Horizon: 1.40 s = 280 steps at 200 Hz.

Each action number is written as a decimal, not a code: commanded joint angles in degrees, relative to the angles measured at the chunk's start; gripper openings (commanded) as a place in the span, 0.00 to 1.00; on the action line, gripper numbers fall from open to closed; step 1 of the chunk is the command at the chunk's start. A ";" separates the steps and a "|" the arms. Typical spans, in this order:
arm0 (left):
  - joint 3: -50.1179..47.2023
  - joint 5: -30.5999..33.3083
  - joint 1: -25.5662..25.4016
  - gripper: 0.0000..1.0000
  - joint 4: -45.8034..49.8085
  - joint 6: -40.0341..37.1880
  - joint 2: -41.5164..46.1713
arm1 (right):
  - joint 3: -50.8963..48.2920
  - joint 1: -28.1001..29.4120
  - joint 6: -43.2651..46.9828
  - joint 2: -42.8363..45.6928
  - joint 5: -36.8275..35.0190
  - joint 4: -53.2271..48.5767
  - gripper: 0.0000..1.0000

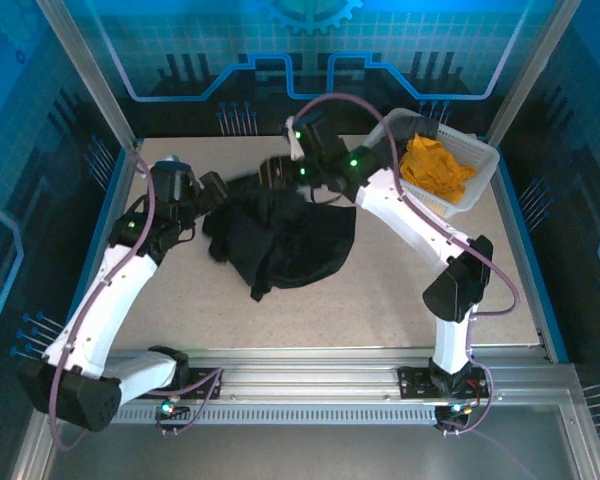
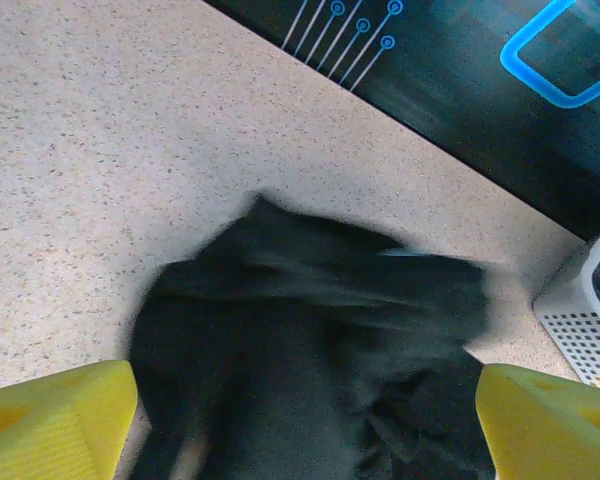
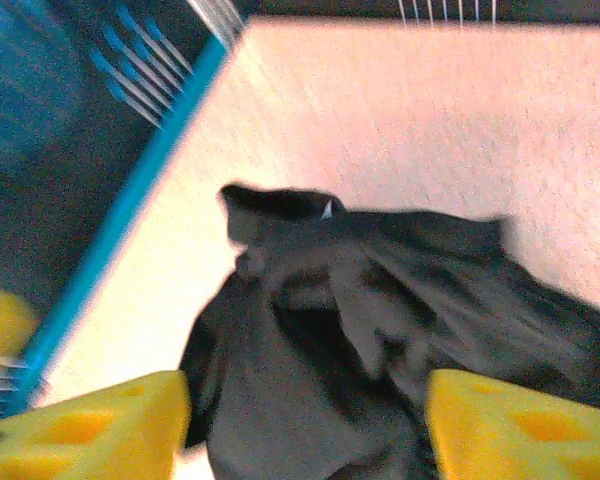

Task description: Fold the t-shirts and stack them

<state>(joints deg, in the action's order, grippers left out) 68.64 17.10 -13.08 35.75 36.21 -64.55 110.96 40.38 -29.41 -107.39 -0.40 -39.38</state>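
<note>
On the table (image 1: 400,300), left fingers (image 2: 55,420) and right fingers (image 3: 520,430) gape over the black t-shirt (image 1: 290,235), its tag (image 3: 325,209) unreadable.

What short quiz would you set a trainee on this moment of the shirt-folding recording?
1. True or false: the orange-yellow shirt lies inside the white basket.
2. The black shirt on the table is: A) folded flat; B) a crumpled heap; C) draped over the basket.
3. In one word: do the left gripper and the right gripper stand open or shut?
Key: 1 true; 2 B; 3 open.
</note>
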 commanded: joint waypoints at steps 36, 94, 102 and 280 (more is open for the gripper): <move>-4.22 -7.64 0.47 0.86 3.18 2.82 -2.00 | -28.71 -10.53 -7.43 13.78 3.73 2.77 0.67; 5.44 -12.65 -7.98 0.77 0.45 -2.62 -24.41 | -42.14 -17.06 -12.02 12.97 3.65 4.30 0.62; 8.18 -11.13 -10.06 0.77 0.55 -4.93 -28.51 | -42.22 -17.42 -12.16 11.76 4.15 4.62 0.62; 30.85 -3.86 -14.12 0.75 12.65 -9.02 -56.65 | 14.96 -34.62 -10.10 -30.93 -5.80 -5.87 0.36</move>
<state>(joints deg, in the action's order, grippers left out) 96.44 15.03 -28.16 44.34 26.92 -119.79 119.68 11.03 -39.42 -134.61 -5.76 -42.35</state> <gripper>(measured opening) 0.737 0.380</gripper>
